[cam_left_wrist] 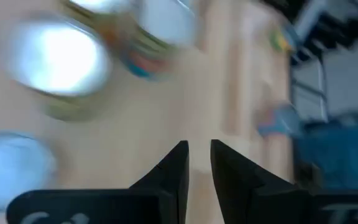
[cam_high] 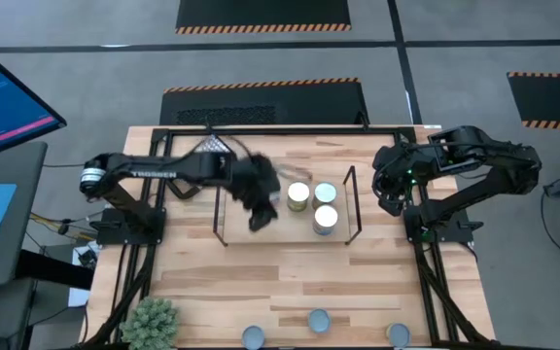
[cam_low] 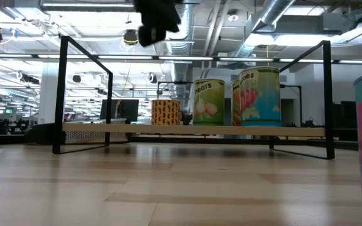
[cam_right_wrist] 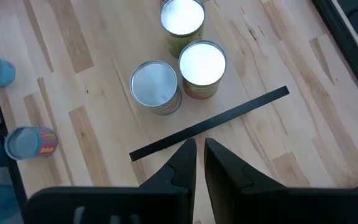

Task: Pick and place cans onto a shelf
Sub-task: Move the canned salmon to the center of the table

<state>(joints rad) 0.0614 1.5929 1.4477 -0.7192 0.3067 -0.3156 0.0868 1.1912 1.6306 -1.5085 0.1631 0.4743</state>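
Cans (cam_low: 256, 97) on the shelf (cam_low: 193, 130), one labelled "pears"; left gripper (cam_high: 258, 216) fingers slightly apart, empty, above it

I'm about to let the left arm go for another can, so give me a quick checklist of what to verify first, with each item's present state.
1. Left gripper empty: ok, nothing between its fingers, a narrow gap shows.
2. Four cans on the shelf upright: ok.
3. Room left on the shelf: ok, bare wood beside the cans.
4. Cans left to fetch: ok, three at the table's near edge.
5. Right gripper out of the way: ok, parked at the table's right side, holding nothing.
6. Left arm steady: no, its wrist view is blurred.
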